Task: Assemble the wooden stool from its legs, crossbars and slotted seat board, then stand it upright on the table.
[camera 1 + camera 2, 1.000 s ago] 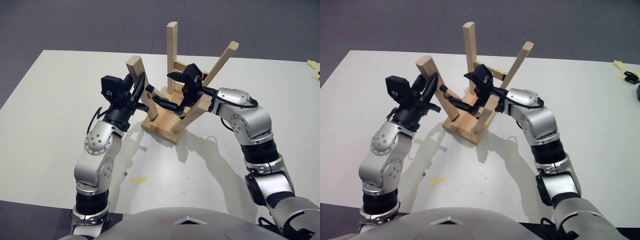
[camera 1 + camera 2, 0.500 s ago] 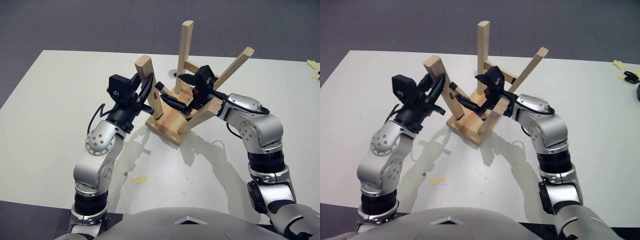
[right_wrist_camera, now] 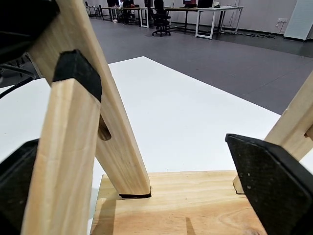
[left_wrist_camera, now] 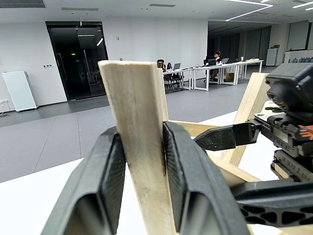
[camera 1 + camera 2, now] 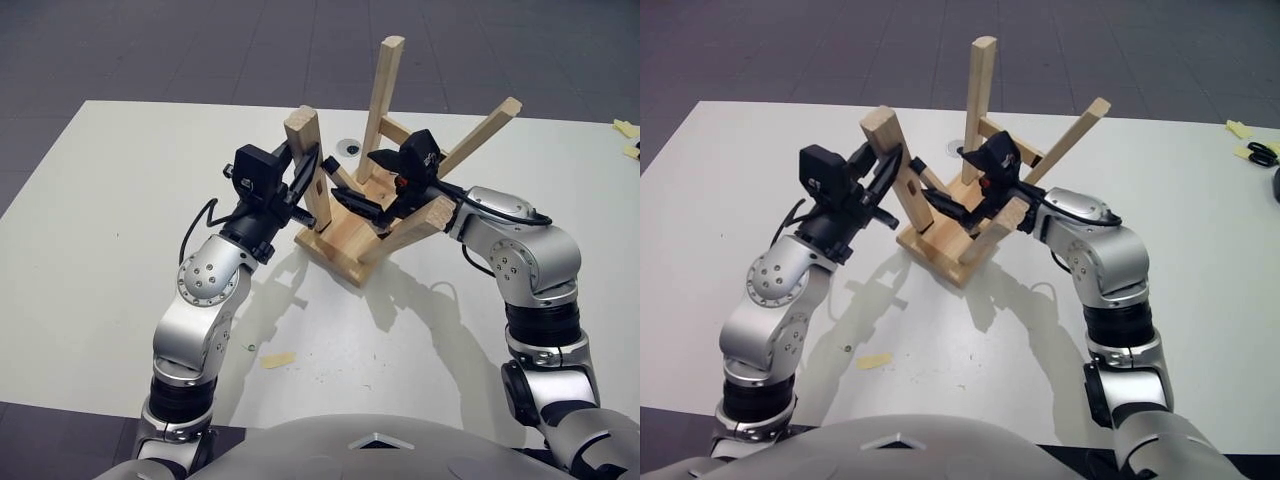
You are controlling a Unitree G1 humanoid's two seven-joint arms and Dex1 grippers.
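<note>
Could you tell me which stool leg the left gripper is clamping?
The leg on the robot's left, squeezed inside the left gripper; the others stand clear of it.

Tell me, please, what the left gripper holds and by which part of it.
The left gripper holds a stool leg, clamped on its upper part.

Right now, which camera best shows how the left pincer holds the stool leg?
The left wrist view: the left pincer clamps the stool leg between both fingers, close up. The eye views show that hold small, from above. The right wrist view shows the leg's foot in the seat board.
</note>
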